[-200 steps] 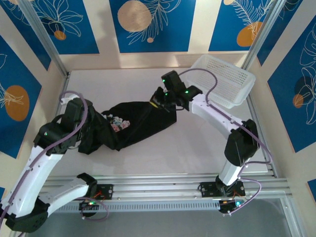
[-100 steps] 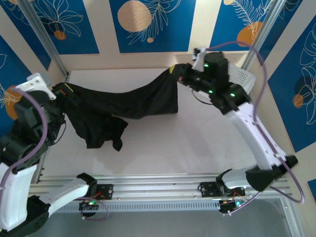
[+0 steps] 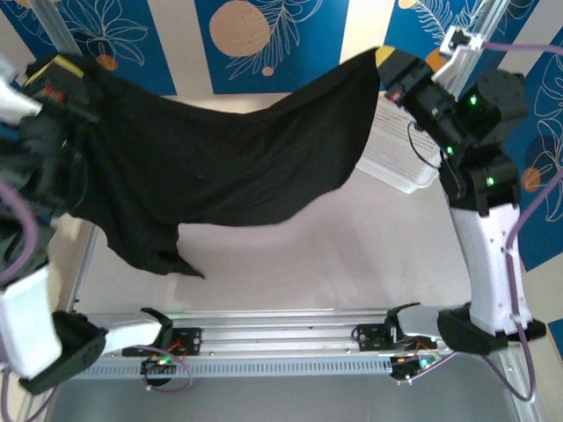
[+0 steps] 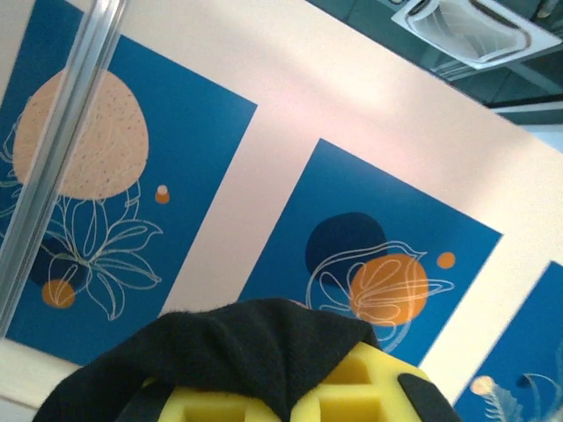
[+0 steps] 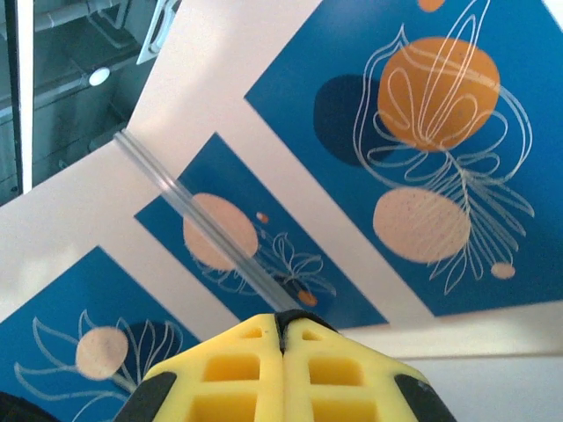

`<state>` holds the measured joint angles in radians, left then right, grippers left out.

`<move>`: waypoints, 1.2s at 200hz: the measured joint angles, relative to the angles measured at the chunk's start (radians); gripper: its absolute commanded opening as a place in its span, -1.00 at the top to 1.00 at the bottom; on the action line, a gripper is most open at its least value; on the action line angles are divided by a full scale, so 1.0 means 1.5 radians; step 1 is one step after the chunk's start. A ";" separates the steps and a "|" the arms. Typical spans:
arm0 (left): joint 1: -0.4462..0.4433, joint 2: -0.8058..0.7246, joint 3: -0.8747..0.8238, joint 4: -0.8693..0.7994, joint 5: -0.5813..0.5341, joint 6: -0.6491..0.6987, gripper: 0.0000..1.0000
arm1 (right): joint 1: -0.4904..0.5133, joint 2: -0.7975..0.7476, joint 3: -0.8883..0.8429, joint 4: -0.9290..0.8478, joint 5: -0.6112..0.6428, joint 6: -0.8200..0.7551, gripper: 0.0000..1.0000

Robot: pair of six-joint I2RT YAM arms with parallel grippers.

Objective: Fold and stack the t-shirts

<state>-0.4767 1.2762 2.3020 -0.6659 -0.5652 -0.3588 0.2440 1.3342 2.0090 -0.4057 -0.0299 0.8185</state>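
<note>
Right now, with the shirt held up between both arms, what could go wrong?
1. The right gripper is shut on only the shirt's edge; little cloth shows in its grip, so it could slip.
2. The shirt's right end hangs in front of the basket and might drape over it when lowered.
3. The shirt sags unevenly, so it may land creased.

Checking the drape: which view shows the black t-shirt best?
Top external: the black t-shirt hangs spread between left tool and right tool. Left wrist shows one bunched fold on yellow pads; right wrist, perhaps a dark sliver.
</note>
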 measured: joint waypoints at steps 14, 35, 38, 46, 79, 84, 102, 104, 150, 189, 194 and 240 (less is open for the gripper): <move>0.047 0.071 0.027 0.006 0.024 -0.004 1.00 | -0.018 0.063 0.047 0.002 -0.013 0.008 1.00; 0.148 0.184 0.037 0.006 0.094 -0.053 1.00 | -0.037 0.184 0.109 0.001 -0.030 0.022 1.00; 0.160 0.201 0.037 0.006 0.105 -0.057 1.00 | -0.039 0.201 0.117 -0.001 -0.033 0.024 1.00; 0.192 0.250 0.037 0.006 0.132 -0.077 1.00 | -0.045 0.252 0.140 -0.004 -0.038 0.030 1.00; 0.283 0.459 0.068 -0.003 0.235 -0.147 0.91 | -0.058 0.516 0.331 -0.066 -0.062 0.047 0.80; 0.291 0.489 0.082 -0.004 0.250 -0.155 0.63 | -0.060 0.563 0.368 -0.078 -0.068 0.050 0.51; 0.314 0.626 0.214 -0.037 0.312 -0.172 -0.23 | -0.065 0.706 0.511 -0.148 -0.081 0.060 -0.06; 0.315 0.636 0.226 -0.041 0.316 -0.173 -0.28 | -0.065 0.720 0.524 -0.157 -0.083 0.060 -0.09; 0.306 0.635 0.219 -0.169 0.304 -0.174 -0.52 | -0.058 0.689 0.378 -0.253 -0.083 0.036 -0.23; 0.294 0.299 -0.266 -0.181 0.269 -0.202 -0.45 | 0.012 0.385 -0.062 -0.185 -0.060 0.032 -0.18; 0.294 0.264 -0.316 -0.184 0.269 -0.202 -0.45 | 0.028 0.343 -0.111 -0.172 -0.059 0.032 -0.17; 0.315 0.170 -0.613 -0.201 0.297 -0.184 -0.34 | 0.172 0.196 -0.435 -0.131 -0.065 0.030 0.00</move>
<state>-0.0044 1.5314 1.3823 -0.9680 -0.1200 -0.6350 0.5018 1.6276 1.3567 -0.6018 -0.1272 0.8631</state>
